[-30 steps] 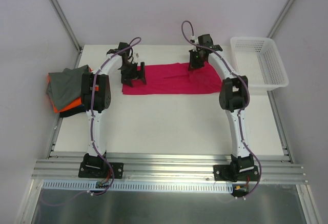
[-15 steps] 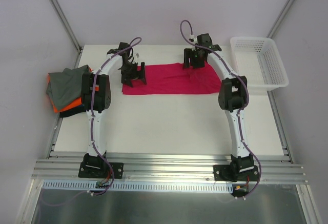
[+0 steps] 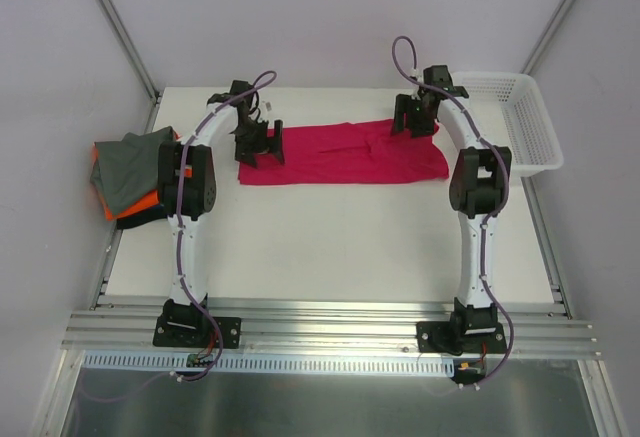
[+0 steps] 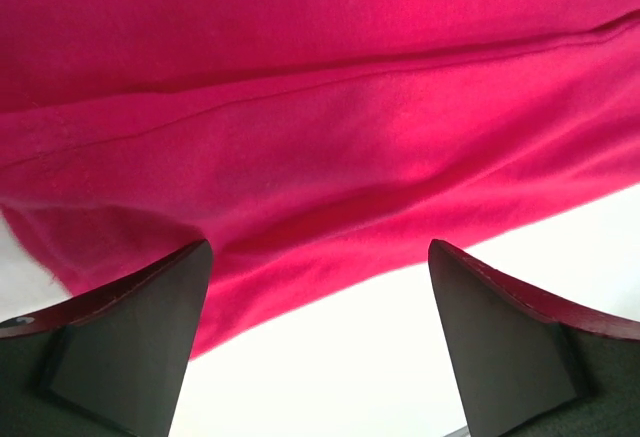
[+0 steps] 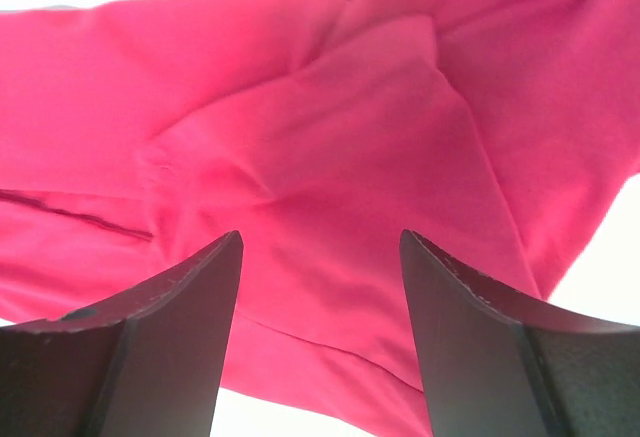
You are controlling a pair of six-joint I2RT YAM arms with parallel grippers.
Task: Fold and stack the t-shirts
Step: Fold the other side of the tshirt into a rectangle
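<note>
Lying flat on the table [image 3: 330,247], the pink shirt [image 3: 340,154] stretches under 2 tools: left gripper [image 3: 258,145] over its left end, right gripper [image 3: 413,122] over its right end. Both jaws stand spread, pinching nothing. Grey shirt [image 3: 135,162] sits piled well outboard of the left gripper; basket [image 3: 525,122] beside the right.

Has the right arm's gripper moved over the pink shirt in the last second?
Yes. The right gripper has slid sideways over the pink t-shirt, ending much nearer the white basket.
</note>
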